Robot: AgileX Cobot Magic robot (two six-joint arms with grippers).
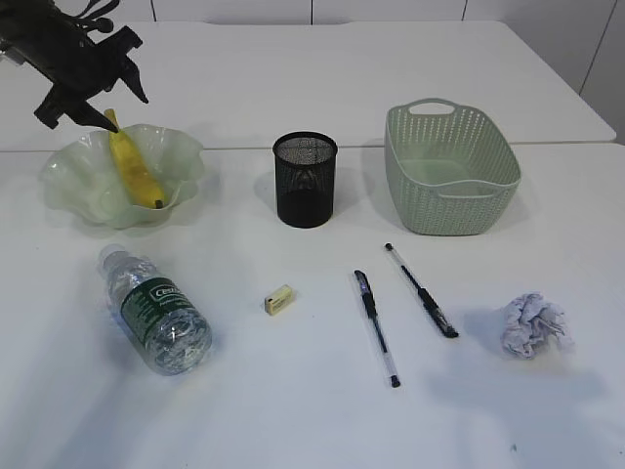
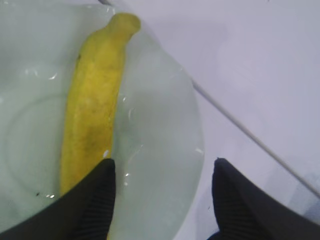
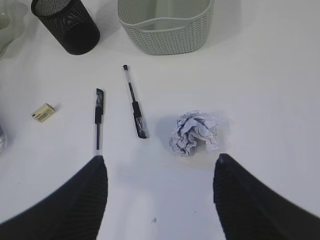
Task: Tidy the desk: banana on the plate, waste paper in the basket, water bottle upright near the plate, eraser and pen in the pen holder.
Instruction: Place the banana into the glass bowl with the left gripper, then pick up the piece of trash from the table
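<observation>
At the upper left of the exterior view the left tool (image 1: 112,106) is hovering over the plate (image 1: 68,181), its jaws standing apart with nothing between them, and the banana (image 1: 135,168) is lying loose in the plate, so the banana step looks done. The right tool (image 3: 160,200) is showing only in its wrist view, jaws apart and empty, hanging above the paper (image 3: 196,132) at the frame's centre. Next, I judge, that tool is needing to drop onto the paper and carry it to the basket (image 1: 449,181) at upper right. The bottle (image 1: 156,311) is lying on its side at lower left, just below the plate, and is wanting standing up. The eraser (image 1: 278,299) and two pens (image 1: 376,327) (image 1: 421,290) are lying in the middle, below the holder (image 1: 306,180). The white tabletop (image 1: 293,410) is looking smooth and bare, with a seam running across behind the things; pale panels are closing the room beyond.
</observation>
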